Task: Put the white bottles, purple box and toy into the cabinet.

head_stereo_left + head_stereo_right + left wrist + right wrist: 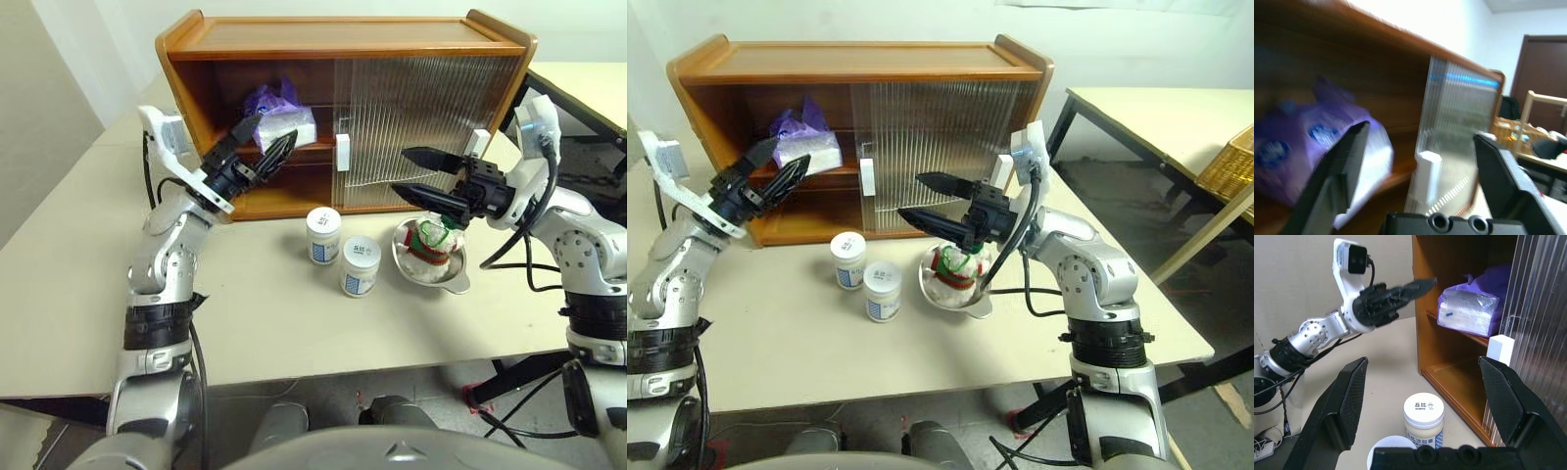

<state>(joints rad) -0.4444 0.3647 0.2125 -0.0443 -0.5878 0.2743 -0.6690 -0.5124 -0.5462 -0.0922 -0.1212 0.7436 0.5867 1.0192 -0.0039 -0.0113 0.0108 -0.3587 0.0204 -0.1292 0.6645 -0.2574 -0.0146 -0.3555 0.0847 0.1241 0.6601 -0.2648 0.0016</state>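
Note:
The wooden cabinet [343,39] stands at the back of the table with its left half uncovered. The purple box [279,117] lies on the upper shelf there. My left gripper [272,132] is open and empty, just in front of that opening, pointing at the box [1283,152]. Two white bottles [323,235] [360,266] stand upright on the table before the cabinet. The toy [434,238] sits in a steel bowl [456,279]. Above the toy my right gripper [402,170] hangs open, holding nothing and pointing left.
Ribbed sliding doors [421,117] with a white handle [342,152] cover the cabinet's right half. The lower left shelf [284,196] holds nothing. A second table [1156,108] and a wicker basket [1229,157] stand to the right.

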